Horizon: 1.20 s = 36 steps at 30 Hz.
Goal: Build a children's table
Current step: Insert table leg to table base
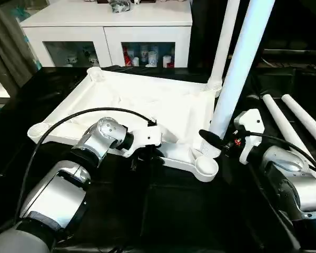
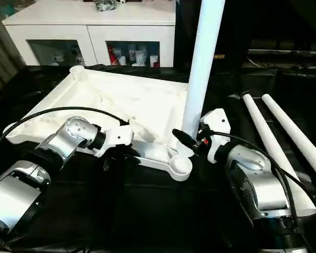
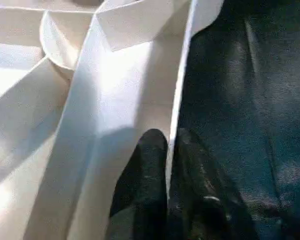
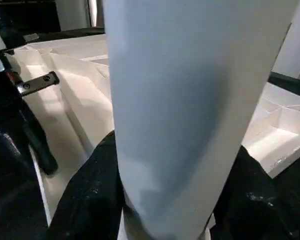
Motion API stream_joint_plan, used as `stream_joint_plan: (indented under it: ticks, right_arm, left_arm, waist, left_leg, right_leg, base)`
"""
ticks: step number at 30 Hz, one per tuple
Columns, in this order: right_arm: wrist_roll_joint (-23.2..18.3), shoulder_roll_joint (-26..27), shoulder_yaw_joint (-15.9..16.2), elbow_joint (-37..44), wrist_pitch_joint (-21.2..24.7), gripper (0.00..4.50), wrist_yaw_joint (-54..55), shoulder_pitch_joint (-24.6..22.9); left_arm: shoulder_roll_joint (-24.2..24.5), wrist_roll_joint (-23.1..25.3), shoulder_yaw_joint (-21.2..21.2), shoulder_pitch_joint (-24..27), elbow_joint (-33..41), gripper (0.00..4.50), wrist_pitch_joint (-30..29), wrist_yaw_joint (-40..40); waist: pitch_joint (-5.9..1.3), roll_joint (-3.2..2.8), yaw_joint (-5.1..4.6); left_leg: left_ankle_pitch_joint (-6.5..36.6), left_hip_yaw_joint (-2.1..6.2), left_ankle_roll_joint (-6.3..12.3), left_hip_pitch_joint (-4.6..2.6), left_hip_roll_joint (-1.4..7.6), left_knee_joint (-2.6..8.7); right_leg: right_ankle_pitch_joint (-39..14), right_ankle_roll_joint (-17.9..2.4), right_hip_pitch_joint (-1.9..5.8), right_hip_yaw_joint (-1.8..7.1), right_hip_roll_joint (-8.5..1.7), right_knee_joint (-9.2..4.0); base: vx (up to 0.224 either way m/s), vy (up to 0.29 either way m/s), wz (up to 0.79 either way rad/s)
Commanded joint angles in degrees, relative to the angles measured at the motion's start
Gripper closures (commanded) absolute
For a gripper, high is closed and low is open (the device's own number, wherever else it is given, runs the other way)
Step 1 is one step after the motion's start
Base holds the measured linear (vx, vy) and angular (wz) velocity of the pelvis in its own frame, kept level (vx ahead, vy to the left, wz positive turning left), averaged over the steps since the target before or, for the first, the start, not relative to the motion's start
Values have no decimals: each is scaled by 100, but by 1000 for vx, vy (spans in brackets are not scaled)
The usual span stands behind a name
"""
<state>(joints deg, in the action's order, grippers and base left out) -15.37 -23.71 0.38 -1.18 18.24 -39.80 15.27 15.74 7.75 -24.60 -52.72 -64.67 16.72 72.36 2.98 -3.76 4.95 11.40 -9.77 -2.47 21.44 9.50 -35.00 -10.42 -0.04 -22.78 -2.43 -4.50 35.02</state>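
Observation:
The children's table tabletop (image 1: 121, 105) lies underside up on the black-draped work table. One white leg (image 1: 225, 42) stands in its far right corner socket. My right gripper (image 1: 218, 138) is shut on a second leg (image 1: 245, 58), held upright. That leg's lower end is just behind the empty near right corner socket (image 1: 206, 167). In the right wrist view the leg (image 4: 190, 100) sits between the black fingers (image 4: 85, 200). My left gripper (image 3: 170, 137) is shut on the tabletop's thin near rim (image 3: 182, 75), one finger on each side.
Two more white legs (image 1: 282, 124) (image 1: 310, 124) lie side by side on the black cloth at the right. A white cabinet (image 1: 105, 26) stands behind the work table. A black cable (image 1: 68, 118) arcs over my left forearm.

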Motion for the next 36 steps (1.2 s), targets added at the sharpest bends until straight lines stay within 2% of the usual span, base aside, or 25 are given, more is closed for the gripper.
stream_joint_plan:
  ticks: [1, 3, 4, 6, 7, 8, 9, 13, 14, 15, 16, 17, 18, 19, 20, 22, 23, 24, 25, 26, 30, 31, 32, 33, 36]
  right_arm:
    - [17, 29, 49, 98, 22, 261, 22, -86]
    - [17, 34, 55, 104, 26, 261, 25, -88]
    - [14, 51, 66, 104, 40, 261, 35, -83]
    - [-4, 95, 57, 81, 79, 261, 81, -59]
    - [-7, 101, 53, 76, 86, 261, 90, -55]
    - [-11, 181, -11, -13, 191, 261, 266, 14]
    - [-2, 212, -40, -46, 238, 261, 353, 38]
    - [-139, 502, -353, -326, 609, 261, 918, 204]
    - [-188, 555, -398, -363, 659, 261, 973, 223]
    - [-188, 555, -398, -363, 659, 261, 973, 223]
    - [-263, 617, -422, -400, 711, 261, 975, 247]
    - [-301, 647, -420, -413, 735, 261, 958, 259]
    - [-352, 683, -400, -427, 768, 261, 903, 277]
    - [-371, 693, -380, -430, 782, 261, 864, 285]
    - [-417, 704, -307, -450, 824, 261, 742, 322]
    - [-439, 705, -238, -491, 877, 262, 621, 381]
    - [-424, 684, -189, -540, 884, 262, 543, 425]
    - [-422, 669, -153, -610, 903, 262, 460, 493]
    - [-444, 661, -127, -675, 923, 262, 367, 568]
    - [-455, 653, -105, -742, 917, 262, 287, 645]
    - [-480, 562, 5, -1112, 848, 262, -158, 977]
    - [-482, 544, 21, -1237, 816, 262, -271, 1037]
    - [-483, 530, 32, -1322, 796, 262, -348, 1074]
    - [-423, 495, 65, -1555, 698, 262, -469, 1153]
    - [-380, 473, 89, -1791, 605, 262, -576, 1238]
  left_arm:
    - [58, 66, 69, -29, -135, 427, -19, 0]
    - [67, 85, 64, -9, -148, 437, -2, 4]
    - [104, 119, 52, 90, -133, 441, 7, 2]
    - [167, 172, 35, 234, -88, 446, -59, -28]
    - [173, 176, 34, 243, -84, 446, -72, -35]
    - [247, 231, 23, 350, -14, 446, -258, -167]
    - [280, 253, 21, 396, 23, 446, -336, -233]
    - [452, 110, 320, 744, 555, 446, -1164, -820]
    - [486, 24, 424, 880, 800, 446, -1333, -894]
    - [486, 24, 424, 880, 800, 446, -1333, -894]
    - [522, -97, 576, 1149, 1287, 446, -1591, -997]
    - [541, -140, 644, 1305, 1563, 446, -1736, -1059]
    - [566, -194, 743, 1561, 2014, 446, -1967, -1154]
    - [572, -216, 790, 1693, 2245, 449, -2093, -1206]
    - [560, -242, 892, 2044, 2862, 449, -2499, -1341]
    - [540, -242, 945, 2339, 3417, 450, -2888, -1440]
    - [517, -240, 965, 2446, 3624, 450, -3065, -1489]
    - [504, -213, 958, 2562, 3885, 450, -3287, -1545]
    - [499, -167, 942, 2650, 4082, 450, -3446, -1598]
    - [499, -125, 923, 2700, 4207, 450, -3554, -1631]
    - [445, -142, 935, 2790, 4542, 450, -3671, -1795]
    - [433, -139, 931, 2805, 4634, 450, -3700, -1826]
    - [434, -131, 923, 2848, 4786, 450, -3796, -1861]
    - [435, -109, 902, 2875, 4932, 450, -3772, -1903]
    - [461, -96, 869, 2899, 5078, 450, -3861, -1935]
  waist:
    - [-388, 42, 24]
    - [-389, 37, 19]
    - [-387, 76, 13]
    - [-375, 60, 13]
    - [-374, 92, 10]
    - [-361, 73, 5]
    - [-350, 103, -4]
    - [-317, 108, -50]
    - [-305, 146, -75]
    - [-298, 135, -98]
    - [-296, 261, -132]
    - [-322, 193, -136]
    - [-301, 171, -184]
    - [-295, 251, -208]
    - [-294, 250, -233]
    - [-284, 226, -248]
    - [-278, 280, -246]
    - [-274, 304, -248]
    - [-288, 287, -247]
    - [-280, 282, -246]
    - [-300, 309, -229]
    - [-302, 344, -228]
    - [-313, 322, -205]
    - [-327, 336, -206]
    - [-335, 344, -187]
  left_leg:
    - [1165, 121, 155, -50, 323, 468]
    - [1132, 118, 195, -49, 318, 461]
    - [1123, 111, 212, -51, 317, 461]
    - [1142, 110, 231, -46, 311, 465]
    - [1145, 102, 234, -54, 313, 469]
    - [1142, 107, 211, -56, 317, 484]
    - [1165, 104, 198, -51, 314, 498]
    - [1375, 116, 70, -70, 300, 531]
    - [1425, 146, 22, -54, 311, 555]
    - [1449, 141, 26, -43, 303, 559]
    - [1483, 131, 41, -28, 291, 568]
    - [1385, 169, 25, -7, 312, 571]
    - [1424, 172, 42, 20, 314, 593]
    - [1446, 170, 50, 27, 322, 598]
    - [1485, 160, 59, -1, 324, 585]
    - [1515, 161, 80, -3, 319, 588]
    - [1576, 140, 92, -44, 318, 581]
    - [1574, 129, 105, -47, 307, 574]
    - [1563, 138, 86, -55, 321, 574]
    - [1546, 118, 102, -69, 315, 574]
    - [1388, 106, 143, -56, 314, 562]
    - [1320, 93, 167, -45, 308, 553]
    - [1206, 90, 189, -49, 312, 546]
    - [1060, 86, 233, -28, 315, 532]
    - [896, 69, 302, -33, 300, 508]
  right_leg:
    - [-582, -1633, 337, 220, -429, -387]
    - [-577, -1638, 338, 220, -434, -391]
    - [-589, -1634, 337, 221, -432, -399]
    - [-797, -1591, 334, 222, -439, -416]
    - [-848, -1575, 328, 223, -433, -423]
    - [-1025, -1536, 319, 227, -438, -431]
    - [-1130, -1505, 316, 224, -431, -445]
    - [-1985, -1295, 286, 221, -451, -506]
    - [-2419, -1141, 292, 215, -467, -522]
    - [-2513, -1086, 277, 215, -457, -547]
    - [-2701, -953, 283, 206, -442, -577]
    - [-2557, -995, 312, 206, -475, -498]
    - [-2644, -938, 295, 195, -464, -535]
    - [-2653, -928, 291, 192, -460, -541]
    - [-2680, -937, 250, 194, -453, -534]
    - [-2730, -926, 230, 200, -441, -556]
    - [-2801, -932, 190, 206, -426, -572]
    - [-2820, -912, 175, 210, -413, -585]
    - [-2744, -946, 187, 214, -423, -554]
    - [-2593, -1000, 161, 221, -399, -571]
    - [-2138, -1138, 192, 224, -395, -525]
    - [-2058, -1147, 199, 225, -392, -530]
    - [-1874, -1192, 204, 226, -391, -505]
    - [-1611, -1255, 224, 221, -397, -472]
    - [-1409, -1308, 227, 217, -379, -462]
  base:
    - [0, 0, 0]
    - [0, 0, 0]
    - [0, 0, 0]
    - [0, 0, 0]
    - [0, 0, 0]
    - [0, 0, 0]
    - [0, 0, 0]
    - [0, 0, 0]
    - [0, 0, 0]
    - [0, 0, 0]
    - [0, 0, 0]
    - [0, 0, 0]
    - [0, 0, 0]
    - [0, 0, 0]
    - [0, 0, 0]
    - [0, 0, 0]
    - [0, 0, 0]
    - [0, 0, 0]
    - [0, 0, 0]
    - [0, 0, 0]
    - [0, 0, 0]
    - [0, 0, 0]
    - [0, 0, 0]
    - [0, 0, 0]
    - [0, 0, 0]
